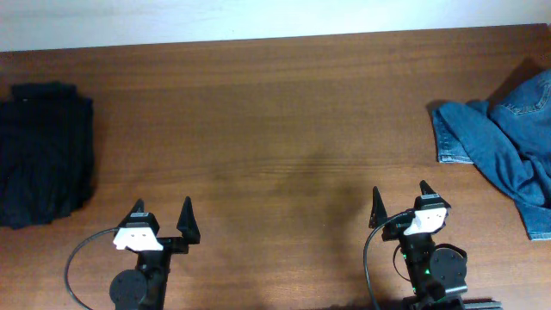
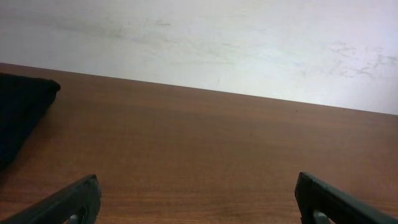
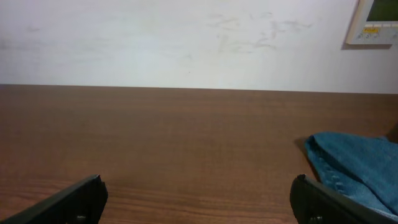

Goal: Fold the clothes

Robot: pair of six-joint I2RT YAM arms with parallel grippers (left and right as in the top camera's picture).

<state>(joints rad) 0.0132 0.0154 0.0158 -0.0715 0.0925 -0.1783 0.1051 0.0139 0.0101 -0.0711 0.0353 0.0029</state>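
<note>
Both arms sat at the near edge of the desk [image 1: 275,129], and each had its jaws spread wide with nothing between them. The left gripper [image 1: 162,207] pointed toward the far edge. The black clothes [image 1: 43,151] lay off to its left and a little farther out, against the desk's left edge. That pile's long axis ran from far to near along the edge, so the left arm was plainly the nearer one to it.

The right gripper [image 1: 400,191] had the blue denim garment [image 1: 508,146] to its right and beyond. It sprawled along the right edge from near the far right corner to past the middle, and part of it ran out of the overhead view. Only the right arm could sensibly reach it.

The black cloth looked matte and unmarked, lying in a compact block with fairly straight sides (possibly folded already, though its layers could not be made out). The denim was crumpled, with a stitched hem and a seamed edge showing, and looked unfolded. Judged from this, a first reach to the denim would have to swing to the right.
</note>
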